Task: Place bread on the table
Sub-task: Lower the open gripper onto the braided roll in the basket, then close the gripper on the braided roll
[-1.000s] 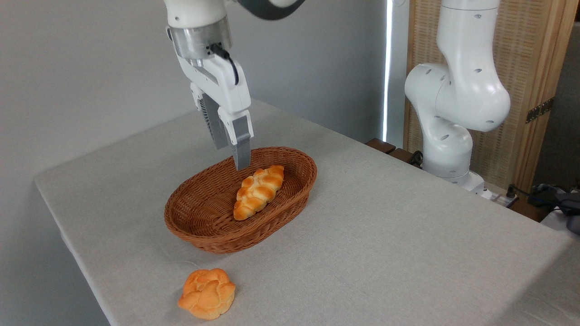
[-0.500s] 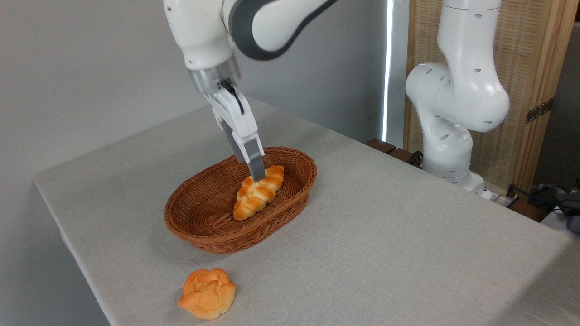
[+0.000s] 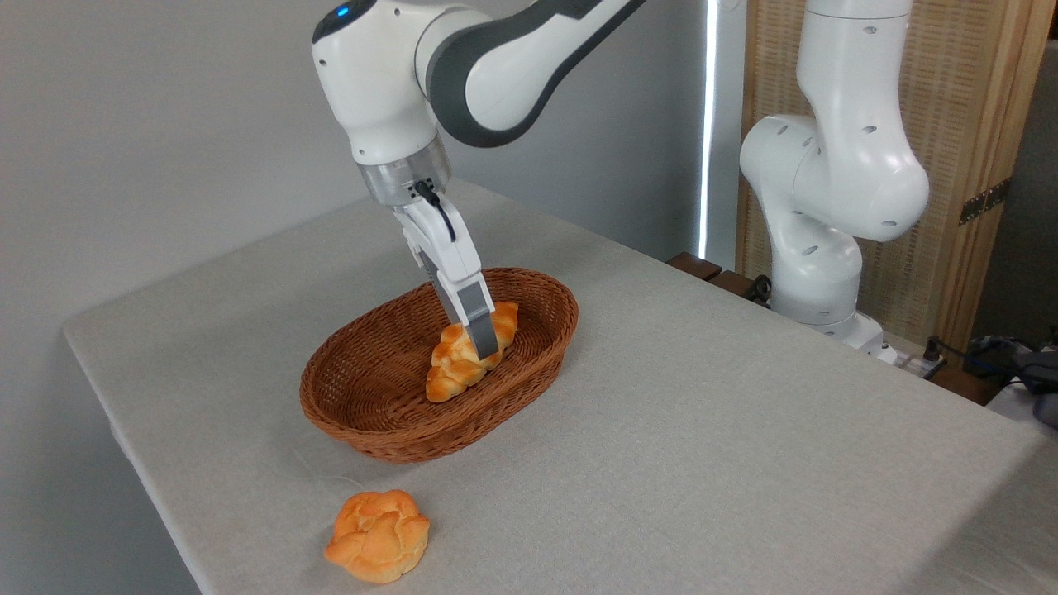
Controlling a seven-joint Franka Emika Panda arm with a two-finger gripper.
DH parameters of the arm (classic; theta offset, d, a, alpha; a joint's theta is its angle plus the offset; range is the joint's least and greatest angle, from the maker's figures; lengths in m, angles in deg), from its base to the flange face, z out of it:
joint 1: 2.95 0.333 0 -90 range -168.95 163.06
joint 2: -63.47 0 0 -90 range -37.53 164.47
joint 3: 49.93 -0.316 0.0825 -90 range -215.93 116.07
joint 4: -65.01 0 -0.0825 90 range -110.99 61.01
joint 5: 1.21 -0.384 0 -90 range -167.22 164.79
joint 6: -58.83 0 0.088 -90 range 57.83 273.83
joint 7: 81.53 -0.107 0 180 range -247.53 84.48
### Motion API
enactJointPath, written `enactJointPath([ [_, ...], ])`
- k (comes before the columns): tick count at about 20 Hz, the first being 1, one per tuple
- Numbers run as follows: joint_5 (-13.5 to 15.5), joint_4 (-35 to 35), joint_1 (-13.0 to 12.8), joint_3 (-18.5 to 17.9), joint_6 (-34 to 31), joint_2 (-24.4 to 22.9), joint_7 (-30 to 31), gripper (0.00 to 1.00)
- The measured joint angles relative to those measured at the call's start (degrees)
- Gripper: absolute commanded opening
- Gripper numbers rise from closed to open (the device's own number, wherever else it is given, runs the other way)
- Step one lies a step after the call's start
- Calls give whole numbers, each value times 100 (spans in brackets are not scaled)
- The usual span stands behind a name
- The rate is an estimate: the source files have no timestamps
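The gripper (image 3: 482, 345) reaches down into the basket (image 3: 364, 405) at a slant, its tip at the middle of the bread (image 3: 453, 370). Only one grey finger (image 3: 478, 318) shows plainly, lying across the front of the loaf; the other is partly hidden behind it. The jaws stand open, but I cannot tell just how wide or whether they grip the loaf. The bread, a braided golden loaf, lies inside the basket toward its right half, one pointed end up near the far rim and the other pointing down toward the basket's middle. The basket sits on the table (image 3: 702, 463), on the grey-beige cloth. In front of the basket, well apart from it and near the table's front edge, lies a round knobbly bun (image 3: 378, 536).
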Motion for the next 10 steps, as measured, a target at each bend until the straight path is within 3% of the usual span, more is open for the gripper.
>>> enactJointPath([
  [4, -1, -90, -12, 46, 176, 72, 0, 100],
  [5, -1, -112, -12, 55, 233, 86, 0, 94],
  [8, -1, -187, -15, 64, 408, 113, 0, 52],
  [10, -1, -194, -16, 65, 429, 112, 0, 35],
])
